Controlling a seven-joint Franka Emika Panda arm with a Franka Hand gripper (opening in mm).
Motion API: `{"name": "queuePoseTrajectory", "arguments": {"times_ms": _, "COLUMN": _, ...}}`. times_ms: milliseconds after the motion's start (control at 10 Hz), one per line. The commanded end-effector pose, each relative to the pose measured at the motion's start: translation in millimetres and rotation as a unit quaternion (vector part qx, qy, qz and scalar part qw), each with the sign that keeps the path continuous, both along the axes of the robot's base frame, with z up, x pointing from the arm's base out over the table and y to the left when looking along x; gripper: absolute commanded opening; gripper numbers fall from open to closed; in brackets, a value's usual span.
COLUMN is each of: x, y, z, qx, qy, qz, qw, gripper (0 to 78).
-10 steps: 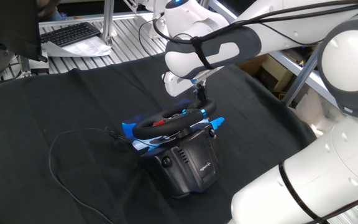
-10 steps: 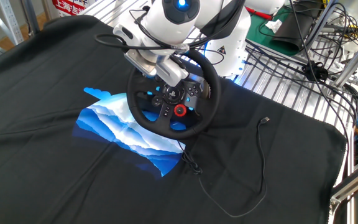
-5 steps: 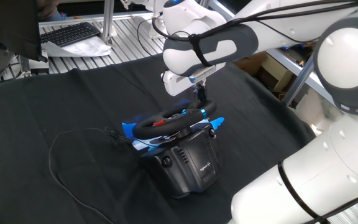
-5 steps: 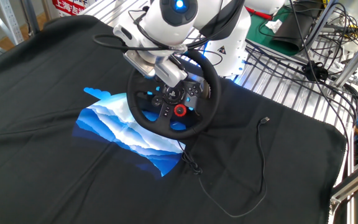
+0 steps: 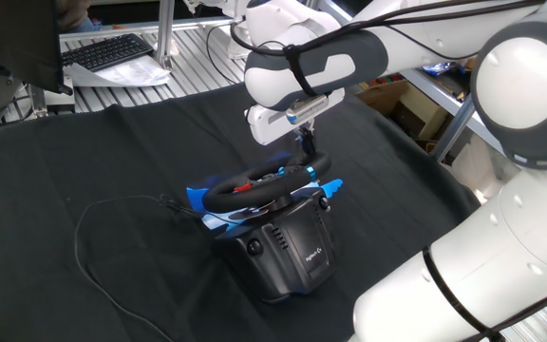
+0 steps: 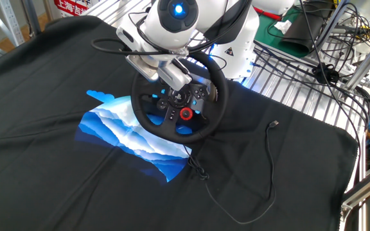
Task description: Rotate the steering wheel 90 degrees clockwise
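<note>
The steering wheel [image 5: 264, 186] has a black rim with a blue stripe [image 5: 310, 172], and its face shows red hub buttons [image 6: 186, 113]. It sits on its boxy black base [image 5: 288, 249] on the black cloth. My gripper [image 5: 306, 144] comes down from above onto the far side of the wheel, by the blue stripe. The fingers look pressed together as one thin dark stalk. In the other fixed view my gripper [image 6: 180, 88] reaches inside the rim next to the hub and hides the upper left of the rim. I cannot see a grip around the rim.
A black cable [image 5: 103, 249] loops over the cloth left of the base; its plug end [image 6: 273, 124] lies to the right in the other view. A blue printed mat [image 6: 127, 136] lies under the wheel. A keyboard [image 5: 107, 52] sits behind the cloth.
The arm's wrist and upper links have turned and shifted slightly to the left. The wheel and the fingertips stay in the same place.
</note>
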State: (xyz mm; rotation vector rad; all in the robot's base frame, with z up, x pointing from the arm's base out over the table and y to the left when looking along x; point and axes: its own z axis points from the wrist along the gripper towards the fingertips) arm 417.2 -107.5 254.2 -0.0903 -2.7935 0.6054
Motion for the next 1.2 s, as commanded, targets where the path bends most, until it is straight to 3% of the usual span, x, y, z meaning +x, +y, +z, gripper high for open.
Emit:
{"name": "queuePoseTrajectory", "arguments": {"times_ms": 100, "x": 0.4, "y": -0.3, "z": 0.9, "qx": -0.001, "qy": -0.002, "qz": 0.0, "qw": 1.0, "gripper": 0.0}}
{"name": "queuePoseTrajectory", "arguments": {"times_ms": 800, "x": 0.1, "y": -0.1, "z": 1.2, "qx": -0.004, "qy": -0.002, "qz": -0.001, "qw": 1.0, "gripper": 0.0}}
{"name": "queuePoseTrajectory", "arguments": {"times_ms": 900, "x": 0.0, "y": 0.0, "z": 1.4, "qx": -0.004, "qy": -0.002, "qz": -0.001, "qw": 1.0, "gripper": 77.4}}
{"name": "queuePoseTrajectory", "arguments": {"times_ms": 1200, "x": 0.0, "y": 0.0, "z": 1.4, "qx": -0.004, "qy": -0.002, "qz": -0.001, "qw": 1.0, "gripper": 77.4}}
